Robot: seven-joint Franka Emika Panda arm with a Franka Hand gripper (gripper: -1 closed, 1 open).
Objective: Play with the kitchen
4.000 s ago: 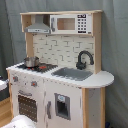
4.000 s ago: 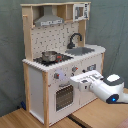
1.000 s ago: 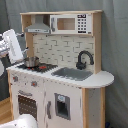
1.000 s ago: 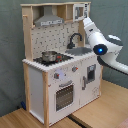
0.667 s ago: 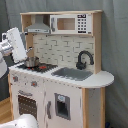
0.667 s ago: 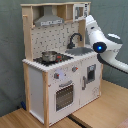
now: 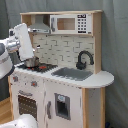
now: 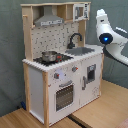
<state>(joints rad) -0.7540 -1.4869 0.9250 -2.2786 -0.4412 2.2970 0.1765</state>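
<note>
I have the arm point(image 7: 22, 42) raised beside the kitchen point(image 8: 62, 70), level with its hood point(image 8: 49, 21); its gripper is apart. I would approach the small pot point(image 8: 49, 56) on the stovetop slowly, staying clear of the faucet point(image 8: 75, 39).

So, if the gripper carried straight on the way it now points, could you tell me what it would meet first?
Probably the kitchen's upper back panel near the hood: in the first exterior view the gripper points roughly level, though depth is unclear.
</note>
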